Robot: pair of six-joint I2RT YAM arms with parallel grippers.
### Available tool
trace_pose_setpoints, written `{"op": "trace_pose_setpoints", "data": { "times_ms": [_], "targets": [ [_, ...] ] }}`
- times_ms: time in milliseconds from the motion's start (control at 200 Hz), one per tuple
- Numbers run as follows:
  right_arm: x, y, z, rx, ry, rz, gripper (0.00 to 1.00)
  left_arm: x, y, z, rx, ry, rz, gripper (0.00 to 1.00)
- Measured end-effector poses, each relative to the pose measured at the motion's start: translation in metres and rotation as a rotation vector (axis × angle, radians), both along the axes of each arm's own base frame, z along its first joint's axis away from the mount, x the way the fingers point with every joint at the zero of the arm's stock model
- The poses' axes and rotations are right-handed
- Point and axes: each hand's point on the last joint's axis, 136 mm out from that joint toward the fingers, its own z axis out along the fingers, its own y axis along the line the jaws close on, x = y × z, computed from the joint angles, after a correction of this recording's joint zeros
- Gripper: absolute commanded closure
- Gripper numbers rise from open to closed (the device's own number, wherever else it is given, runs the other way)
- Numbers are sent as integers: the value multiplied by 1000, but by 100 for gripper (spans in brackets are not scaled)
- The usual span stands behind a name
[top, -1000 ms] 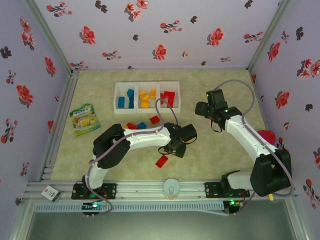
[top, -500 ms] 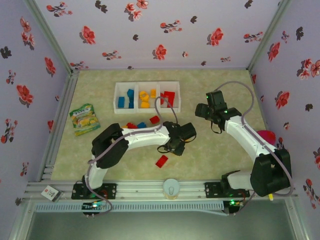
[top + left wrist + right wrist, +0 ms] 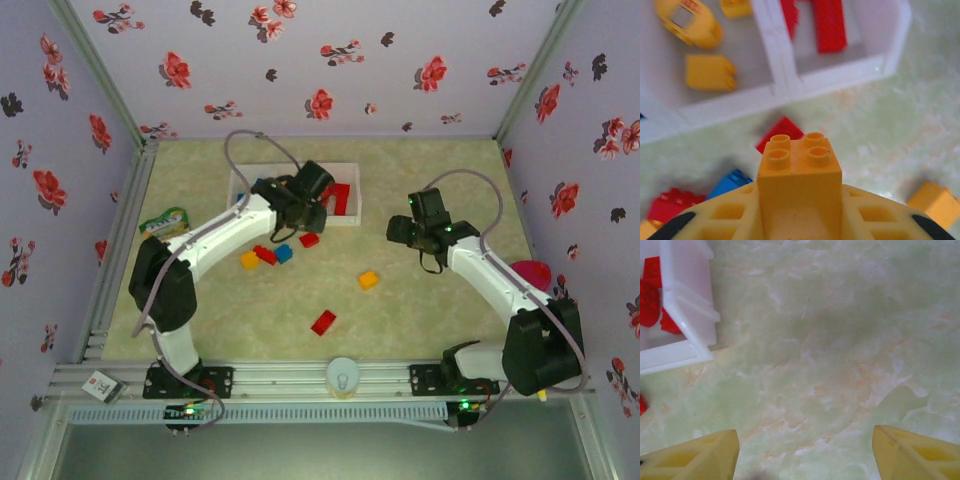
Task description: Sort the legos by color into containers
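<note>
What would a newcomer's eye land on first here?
The left fingers pinching a yellow-orange square plastic brick close to the white three-compartment plastic tray. Next, a loose red plastic brick and a loose yellow-orange plastic brick on the marbled table, nearer the arms.

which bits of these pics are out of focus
Left wrist: the yellow brick up close is sharp, the tray behind it soft. Right wrist: the right claw is blurred at the bottom, the table clearer. Top external: evenly lit, slightly soft throughout.
</note>
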Motion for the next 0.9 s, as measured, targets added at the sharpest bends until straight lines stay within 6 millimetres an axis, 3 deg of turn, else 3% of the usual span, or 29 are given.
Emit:
{"op": "trace_pose_setpoints", "data": {
  "times_ms": [175, 270, 430, 565, 640, 700, 750, 820, 900],
  "targets": [
    [-7, 18, 2, 4, -3, 55, 28, 55, 18, 32, -1, -93, 17, 74],
    [-12, 25, 2, 2, 1, 82, 28, 80, 22, 34, 9, -118, 22, 74],
    [-21, 32, 3, -4, 10, 112, 28, 106, 29, 4, 45, -87, 23, 75],
    [-26, 34, 6, -6, 9, 120, 28, 116, 30, -29, 65, -39, 7, 73],
    [-28, 35, 8, -4, 7, 122, 28, 118, 30, -40, 69, -25, 5, 67],
    [-29, 36, 9, -4, 3, 125, 28, 120, 29, -43, 68, -23, 0, 47],
    [-29, 37, 9, -4, 2, 130, 28, 121, 29, -42, 66, -26, -5, 39],
    [-30, 39, 9, -4, 2, 136, 28, 122, 27, -41, 63, -37, -12, 32],
    [-31, 41, 9, -4, 2, 142, 28, 123, 26, -40, 55, -39, -14, 30]
  ]
}}
